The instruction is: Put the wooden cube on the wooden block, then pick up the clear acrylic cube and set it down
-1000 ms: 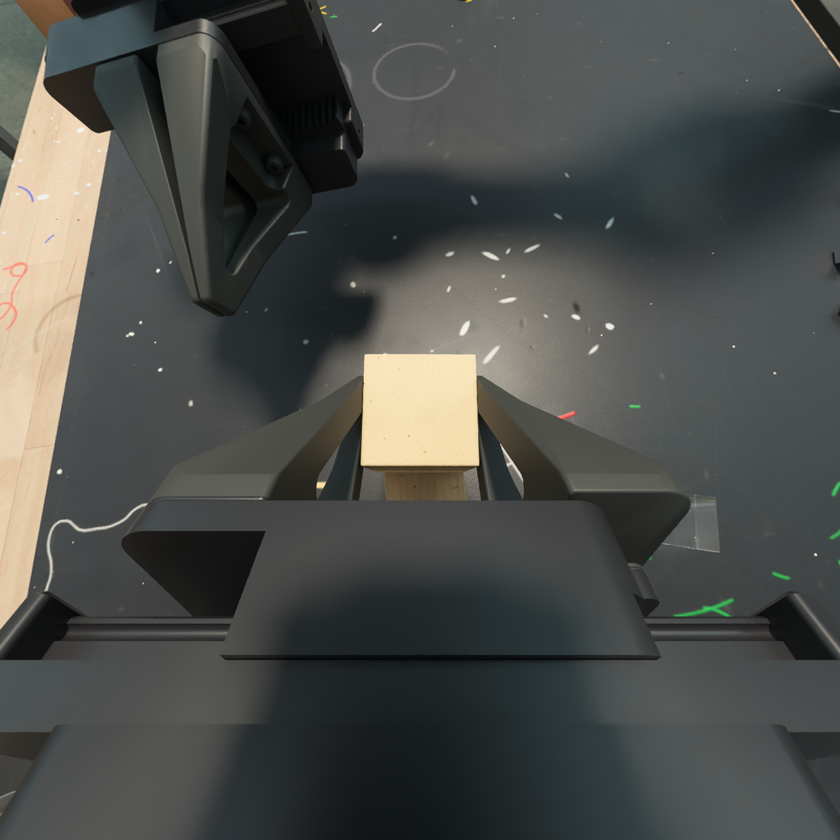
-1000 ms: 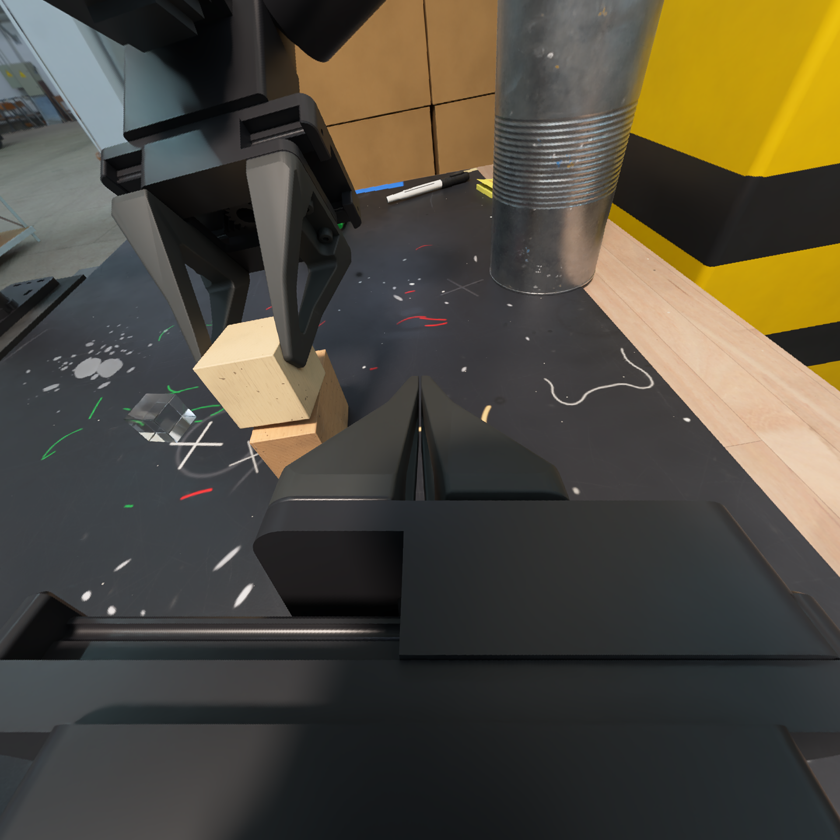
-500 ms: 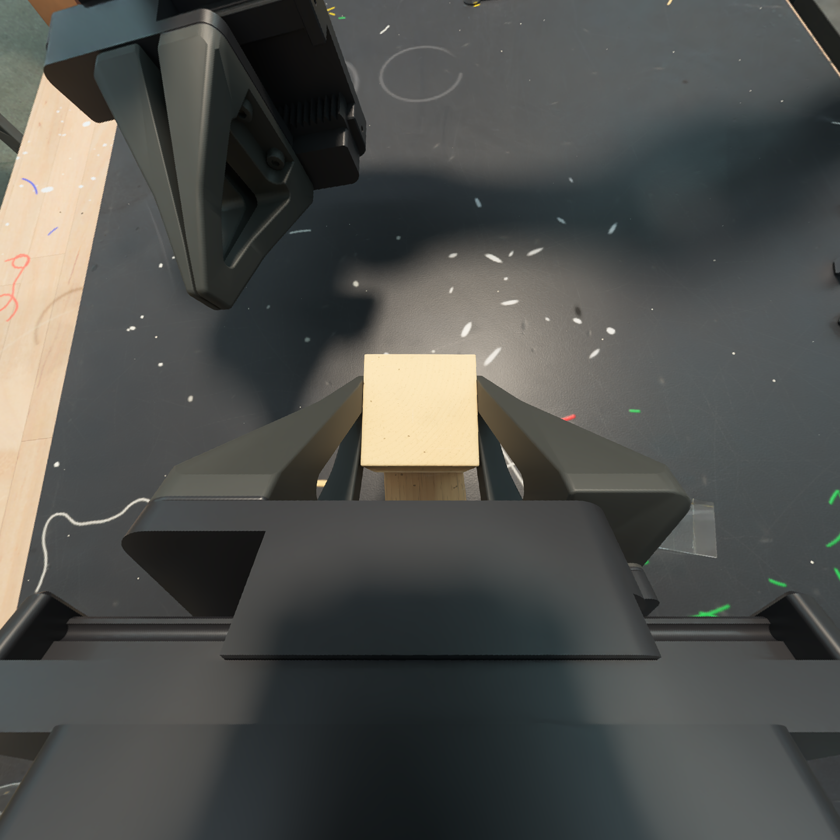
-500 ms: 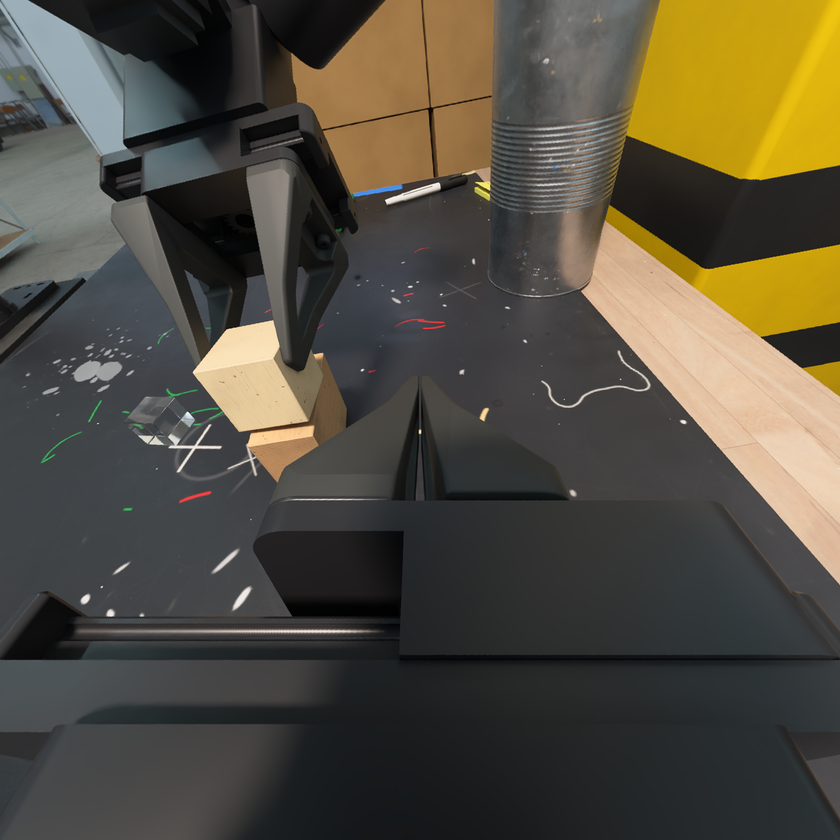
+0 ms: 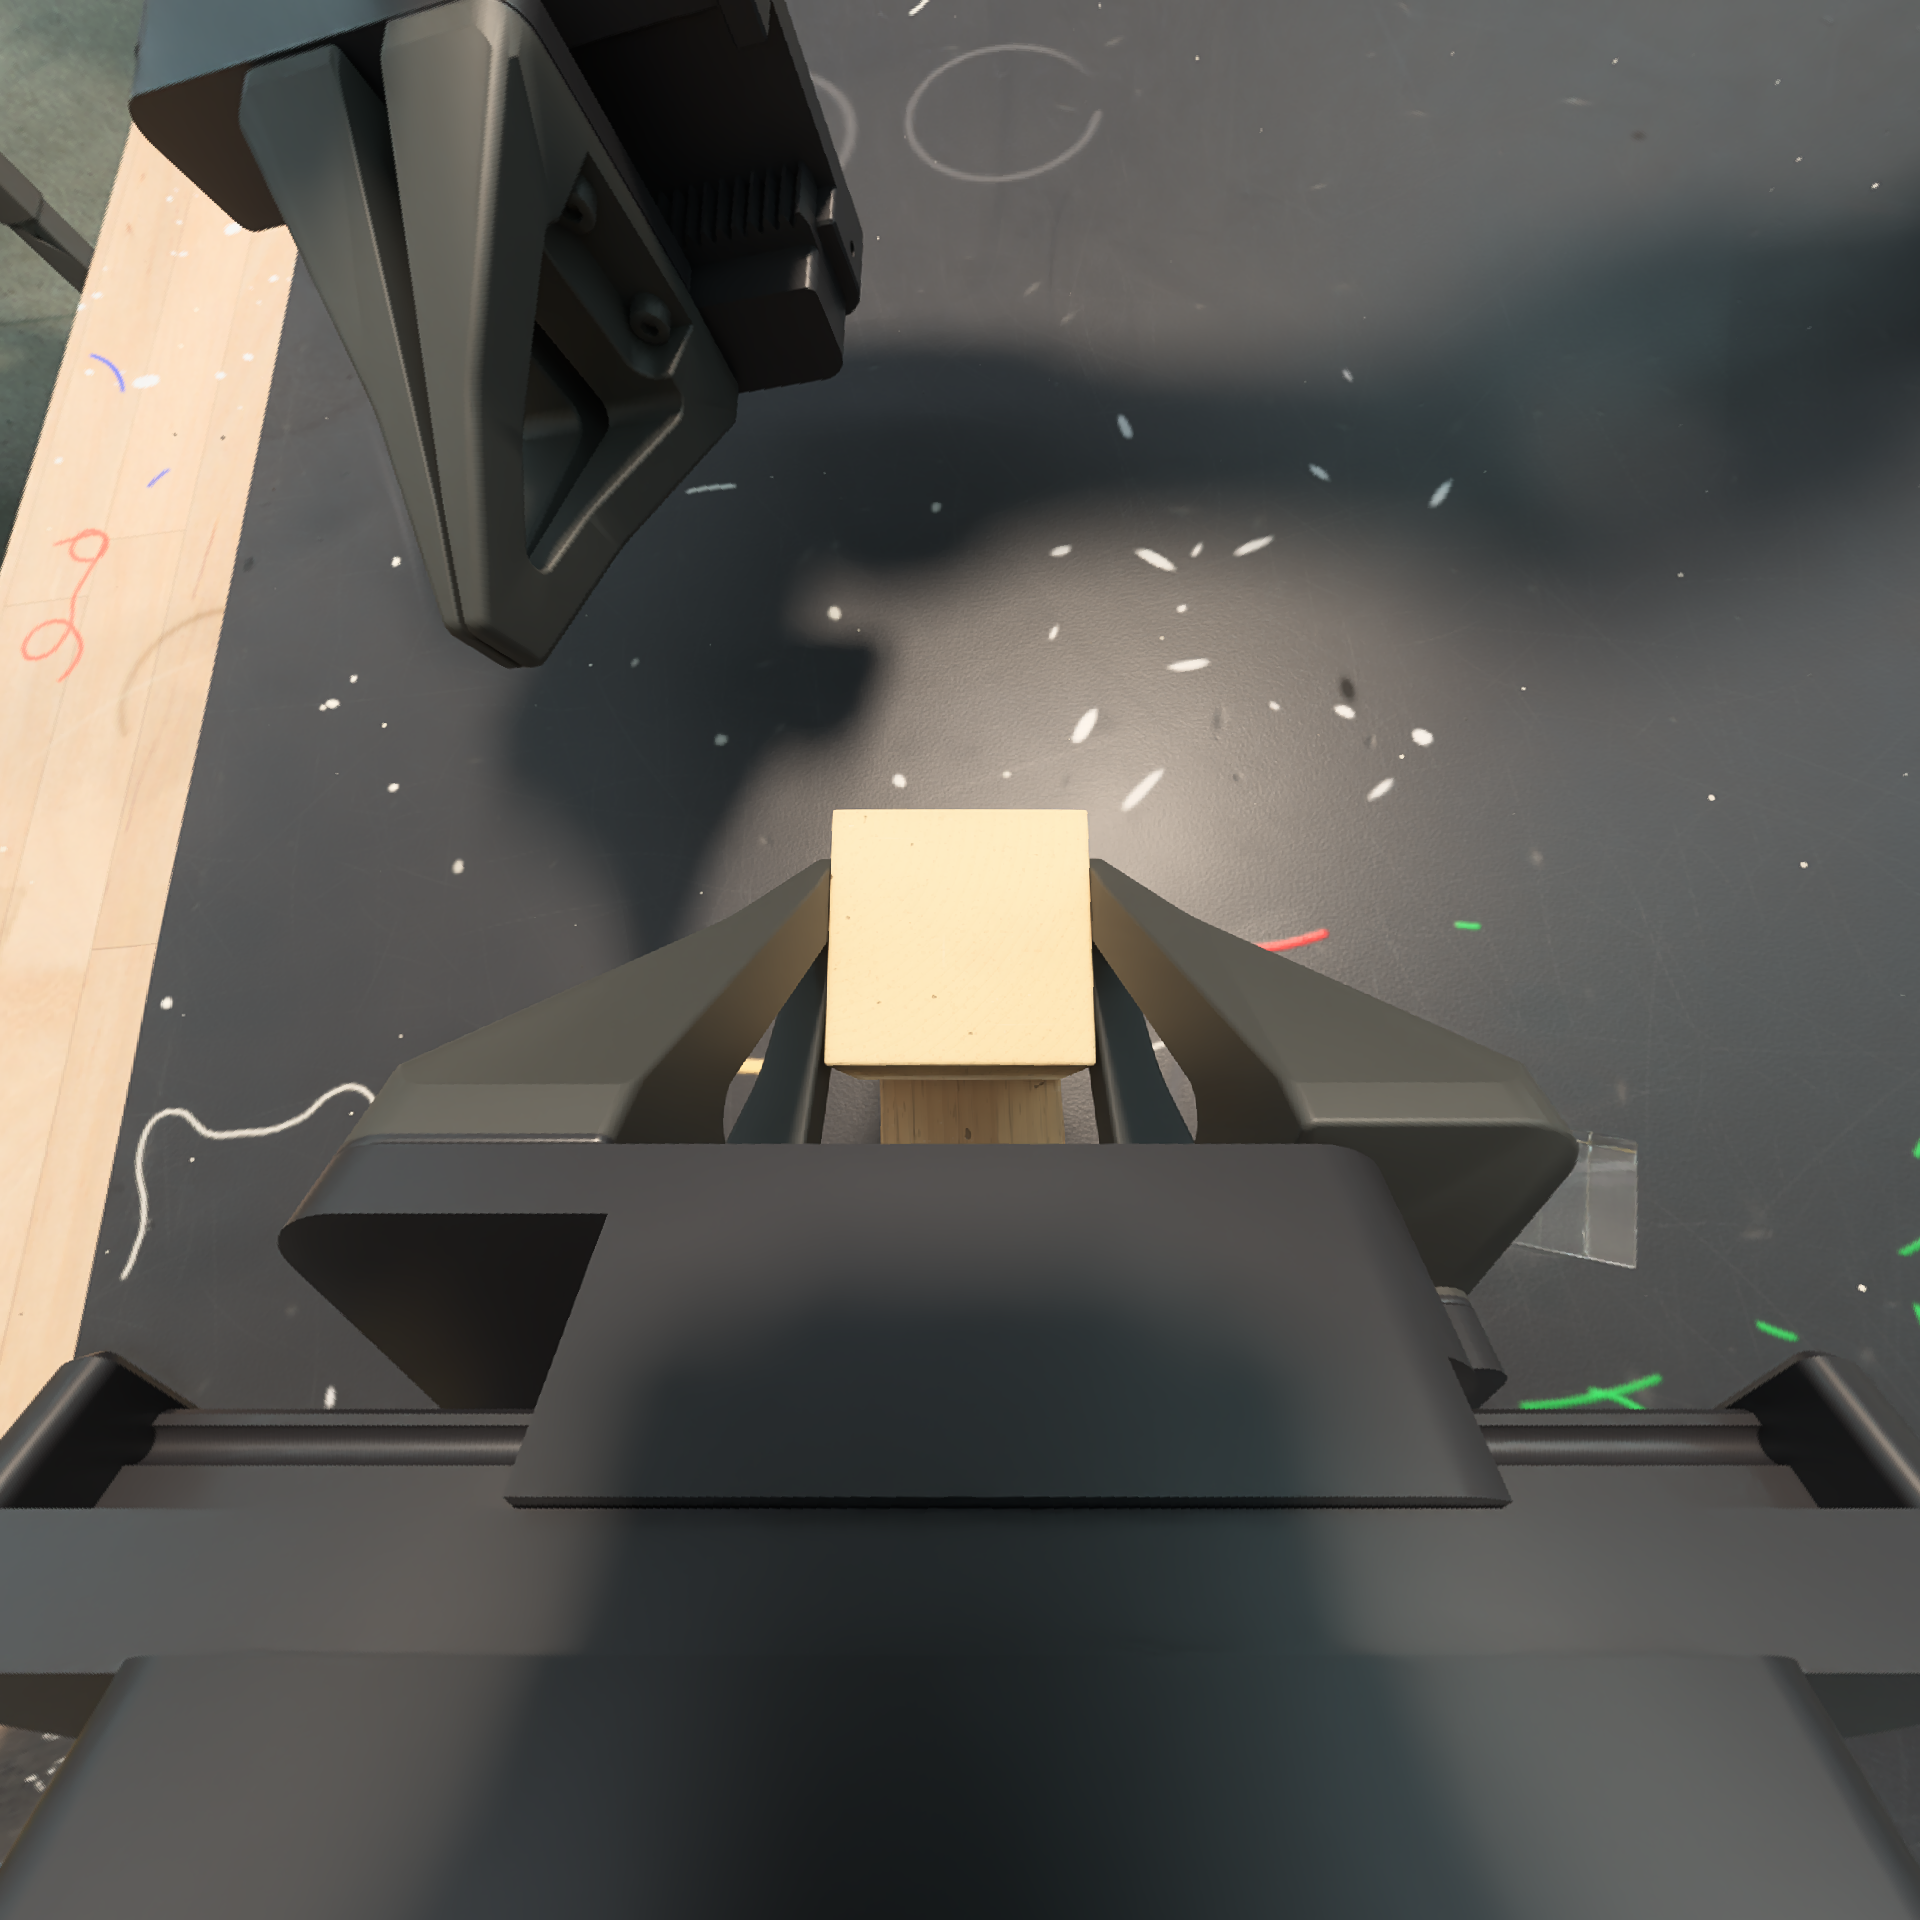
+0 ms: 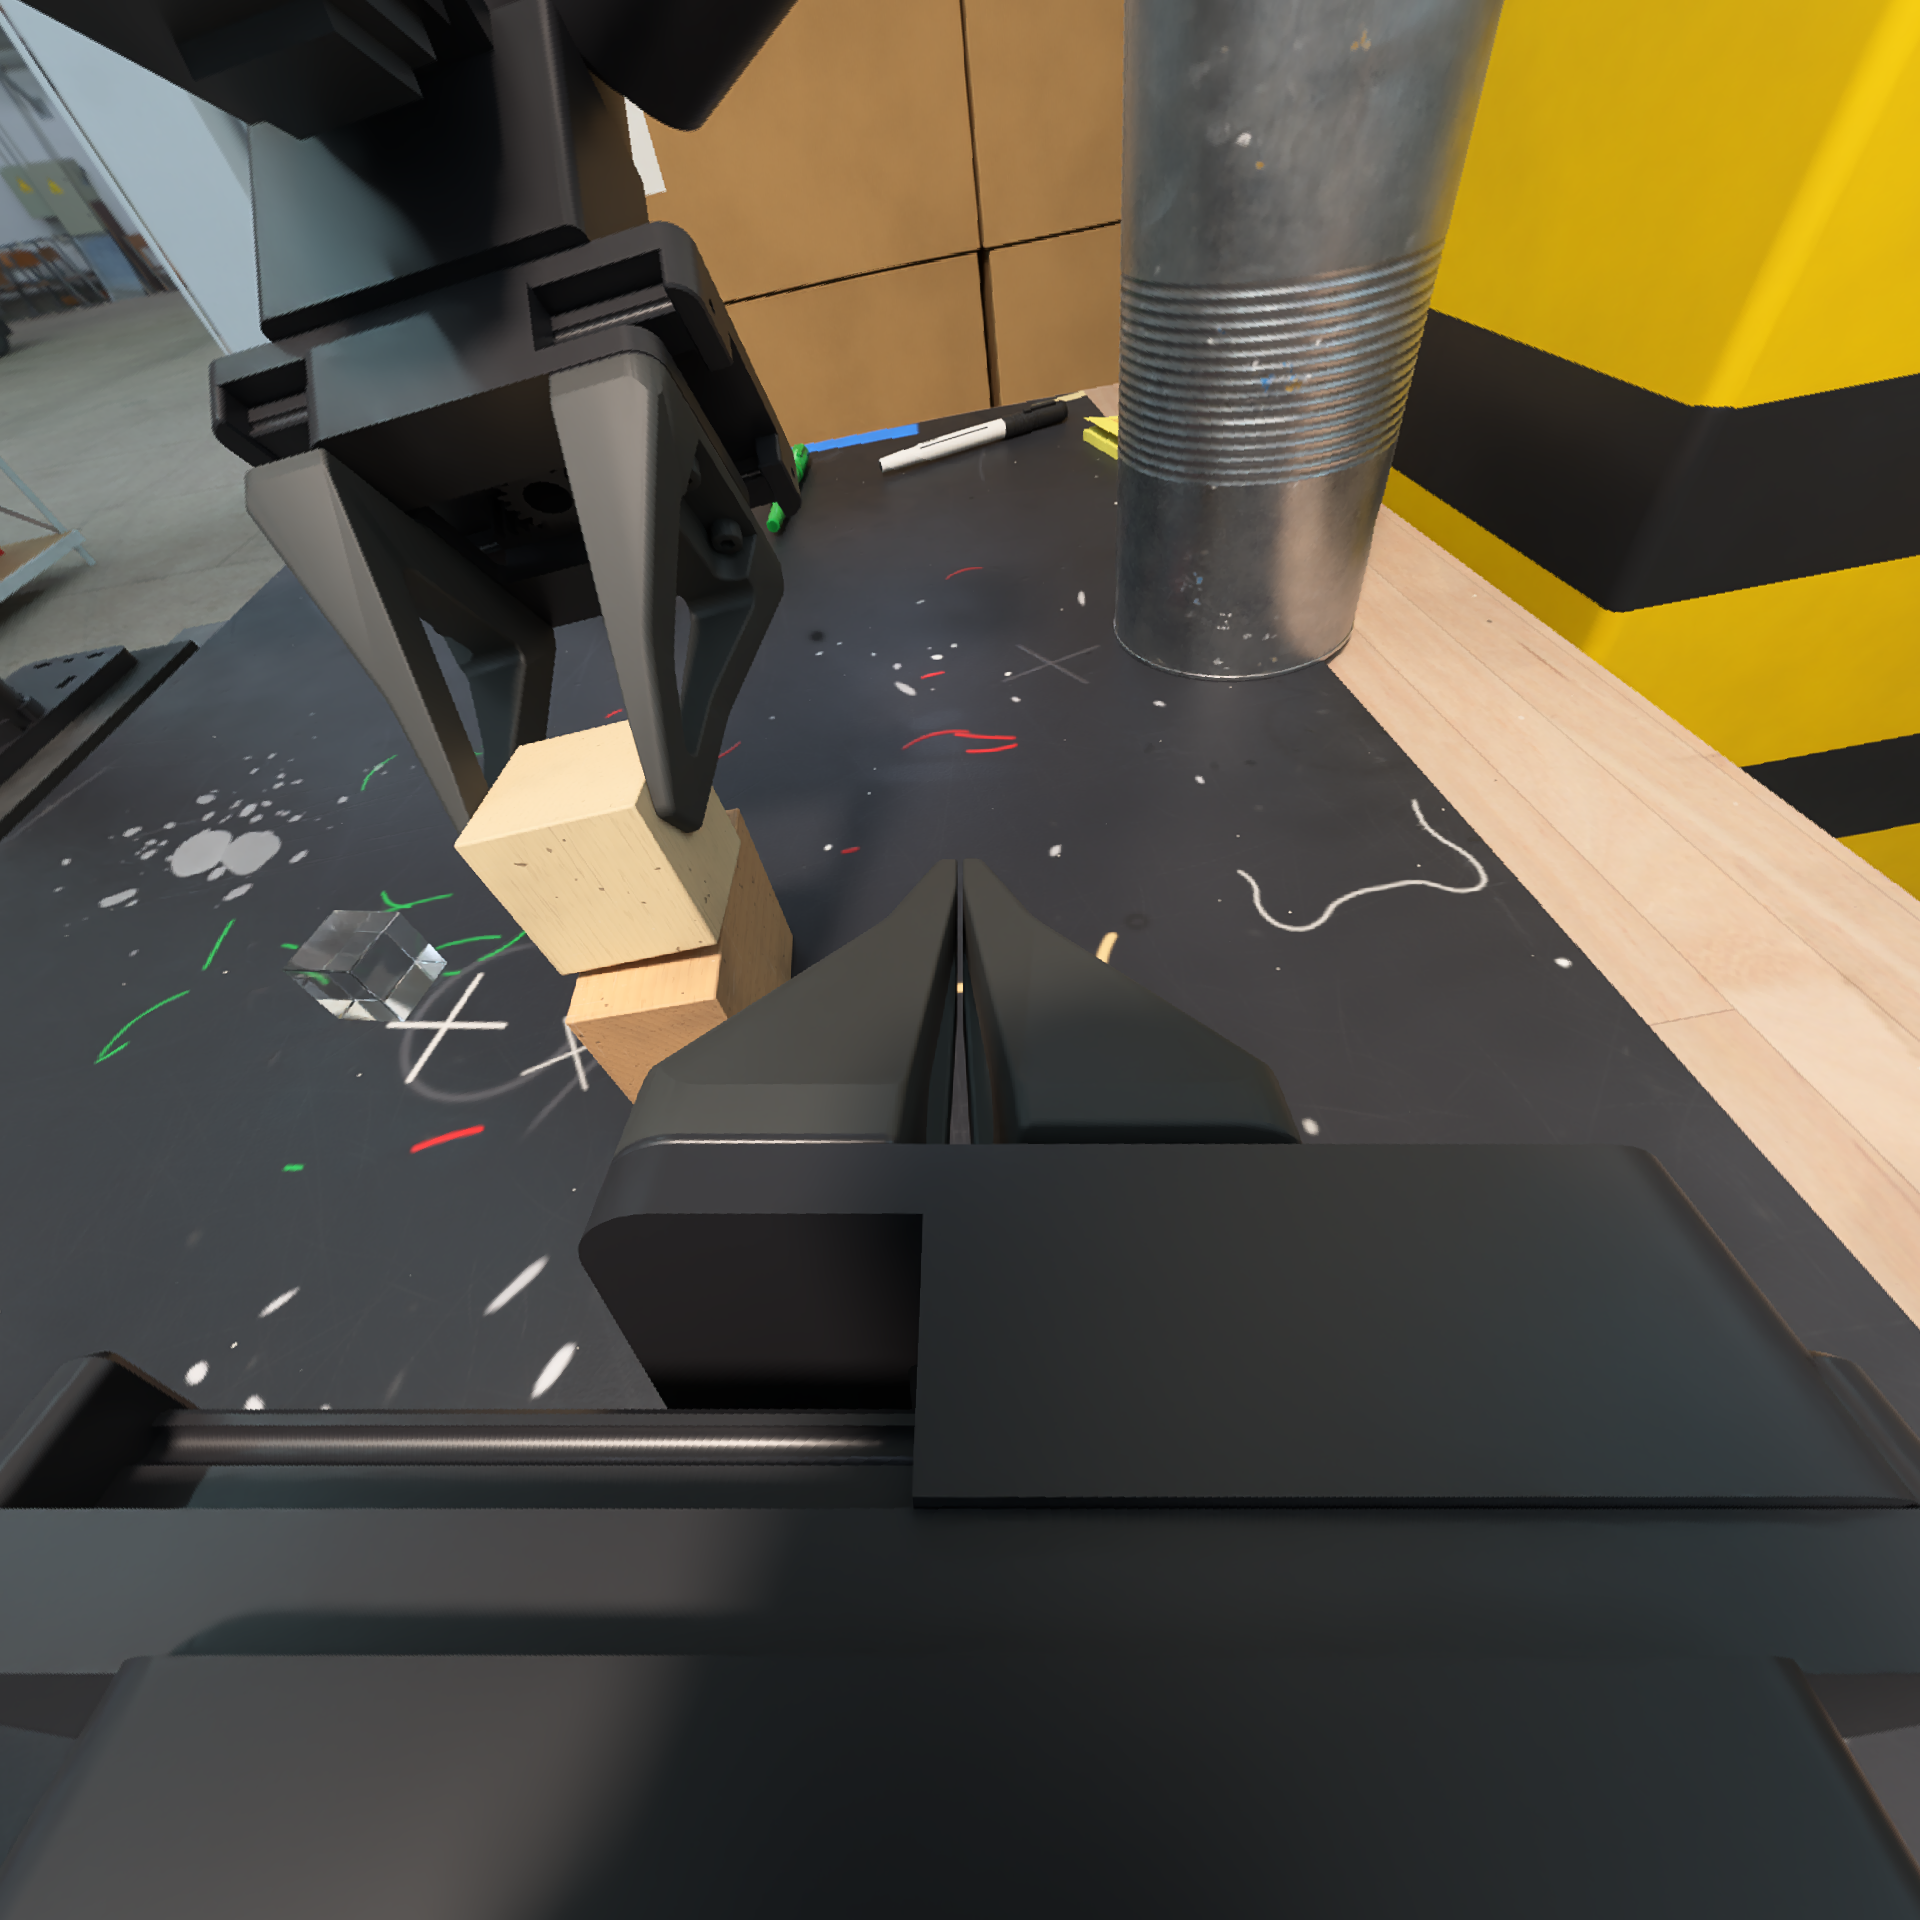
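My left gripper (image 5: 960, 883) is shut on the pale wooden cube (image 5: 958, 935) and holds it on top of the darker wooden block (image 5: 971, 1110). In the right wrist view the cube (image 6: 597, 862) rests tilted on the block (image 6: 675, 997), with the left gripper (image 6: 571, 821) around it. The clear acrylic cube (image 6: 366, 964) lies on the dark mat left of the block; a corner of it shows in the left wrist view (image 5: 1584, 1205). My right gripper (image 6: 958, 873) is shut and empty, hovering right of the block; it shows in the left wrist view (image 5: 499, 644).
A tall metal cylinder (image 6: 1262, 343) stands at the back right by the wooden table edge (image 6: 1621, 831). A marker pen (image 6: 971, 436) lies at the far edge of the mat. Cardboard boxes (image 6: 862, 208) and a yellow-black wall (image 6: 1714, 312) stand behind.
The right gripper has drifted slightly forward and a little higher. The left gripper still holds the wooden cube on the block, nearly unmoved.
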`<state>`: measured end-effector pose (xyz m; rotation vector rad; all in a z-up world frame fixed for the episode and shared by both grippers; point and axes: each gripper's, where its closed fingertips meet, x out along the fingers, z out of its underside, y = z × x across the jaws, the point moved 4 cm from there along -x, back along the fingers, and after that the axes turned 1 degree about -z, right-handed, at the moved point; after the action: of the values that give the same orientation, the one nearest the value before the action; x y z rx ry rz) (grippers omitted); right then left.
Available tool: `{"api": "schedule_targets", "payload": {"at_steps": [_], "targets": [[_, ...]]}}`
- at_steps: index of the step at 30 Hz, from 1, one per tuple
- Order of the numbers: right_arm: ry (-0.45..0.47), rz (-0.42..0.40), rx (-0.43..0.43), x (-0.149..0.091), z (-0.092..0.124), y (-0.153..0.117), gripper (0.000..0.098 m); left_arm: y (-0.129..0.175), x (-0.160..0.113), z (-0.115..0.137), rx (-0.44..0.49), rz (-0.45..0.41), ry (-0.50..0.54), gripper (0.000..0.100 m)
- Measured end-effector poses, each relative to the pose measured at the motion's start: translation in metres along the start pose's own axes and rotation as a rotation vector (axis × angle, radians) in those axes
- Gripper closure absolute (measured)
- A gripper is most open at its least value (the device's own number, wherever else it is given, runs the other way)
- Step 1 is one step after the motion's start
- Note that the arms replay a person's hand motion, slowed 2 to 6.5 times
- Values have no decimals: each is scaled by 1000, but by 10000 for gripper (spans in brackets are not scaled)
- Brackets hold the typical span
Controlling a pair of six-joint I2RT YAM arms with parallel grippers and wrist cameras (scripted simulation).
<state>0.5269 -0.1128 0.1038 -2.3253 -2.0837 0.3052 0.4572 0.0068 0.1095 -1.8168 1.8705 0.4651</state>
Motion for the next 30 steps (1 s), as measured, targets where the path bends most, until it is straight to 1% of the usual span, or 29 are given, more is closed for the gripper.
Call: {"api": "schedule_targets", "payload": {"at_steps": [9,22,30], "targets": [[-3,-1,6,0,1,0,969,1,0,0,7,-12,-25,619],[2,1,1,0,0,0,970,2,-1,0,7,-19,-25,619],[1,1,4,0,1,0,970,2,-1,0,5,-51,-14,619]]}}
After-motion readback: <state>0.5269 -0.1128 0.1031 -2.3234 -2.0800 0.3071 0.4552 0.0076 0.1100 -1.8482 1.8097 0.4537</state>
